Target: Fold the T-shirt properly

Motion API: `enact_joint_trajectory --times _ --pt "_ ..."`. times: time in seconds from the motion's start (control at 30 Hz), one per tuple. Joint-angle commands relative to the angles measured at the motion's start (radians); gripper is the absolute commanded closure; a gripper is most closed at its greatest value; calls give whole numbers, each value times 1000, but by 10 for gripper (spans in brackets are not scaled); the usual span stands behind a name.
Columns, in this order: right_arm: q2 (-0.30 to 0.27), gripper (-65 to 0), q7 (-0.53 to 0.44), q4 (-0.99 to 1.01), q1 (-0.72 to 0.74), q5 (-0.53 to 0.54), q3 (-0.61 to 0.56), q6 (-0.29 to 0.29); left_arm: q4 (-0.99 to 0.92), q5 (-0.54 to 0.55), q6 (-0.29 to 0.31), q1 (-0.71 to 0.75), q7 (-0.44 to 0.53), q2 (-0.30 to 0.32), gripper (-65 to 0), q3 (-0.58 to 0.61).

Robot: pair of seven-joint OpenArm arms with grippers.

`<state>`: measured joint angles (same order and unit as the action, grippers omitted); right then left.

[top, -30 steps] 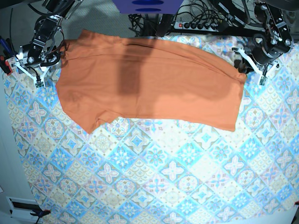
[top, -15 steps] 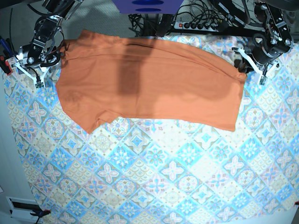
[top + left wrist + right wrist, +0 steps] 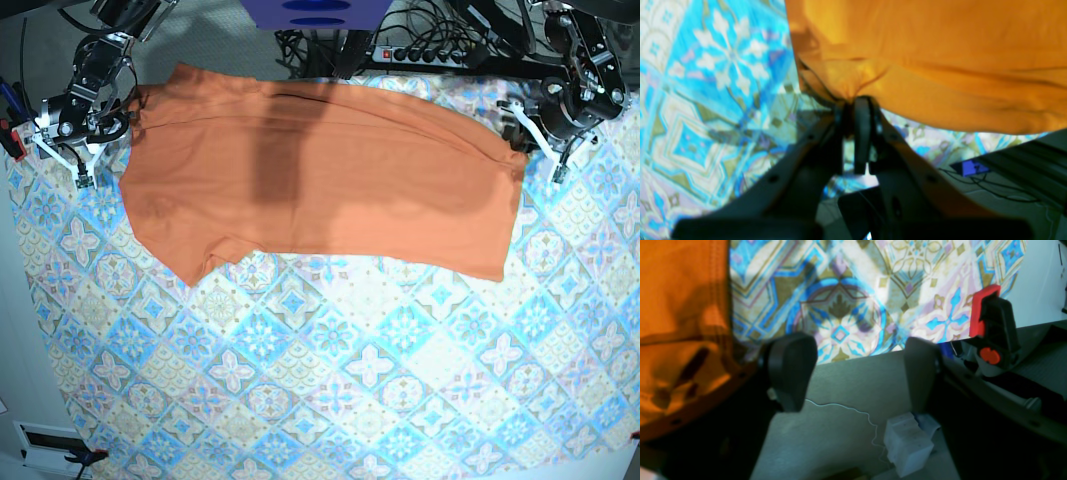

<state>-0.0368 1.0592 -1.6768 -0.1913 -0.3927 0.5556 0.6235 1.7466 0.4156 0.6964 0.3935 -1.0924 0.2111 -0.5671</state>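
Note:
The orange T-shirt (image 3: 330, 180) lies spread out flat across the far half of the table, lengthwise from left to right. My left gripper (image 3: 522, 150) is at the shirt's far right edge. In the left wrist view its fingertips (image 3: 855, 101) are pressed together on a bunched bit of the T-shirt (image 3: 940, 50), so it is shut on the cloth. My right gripper (image 3: 75, 160) stands at the shirt's left end. In the right wrist view the right gripper (image 3: 857, 370) is open with nothing between its fingers, and the T-shirt (image 3: 680, 306) lies just beside the left finger (image 3: 791, 370).
A blue-and-cream tiled tablecloth (image 3: 350, 380) covers the table. A power strip (image 3: 420, 55) and cables lie behind the far edge, beside a blue object (image 3: 315, 12). Under the right gripper are the table edge, a red-and-black clamp (image 3: 990, 326) and a white block (image 3: 907, 440) lower down.
My left gripper has edged slightly toward the far side, keeping its hold on the shirt's right edge. The right gripper and the rest of the shirt have barely moved.

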Motion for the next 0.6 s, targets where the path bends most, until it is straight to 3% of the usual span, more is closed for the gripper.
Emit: enact_joint_trajectory --times 0.0,0.57 --pt "-13 -432 -4 -23 6 -5 2 -6 19 10 2 -1 13 14 0 -4" --pt "-10 -432 -44 -23 3 -5 2 -6 13 10 2 -1 16 14 0 -4"
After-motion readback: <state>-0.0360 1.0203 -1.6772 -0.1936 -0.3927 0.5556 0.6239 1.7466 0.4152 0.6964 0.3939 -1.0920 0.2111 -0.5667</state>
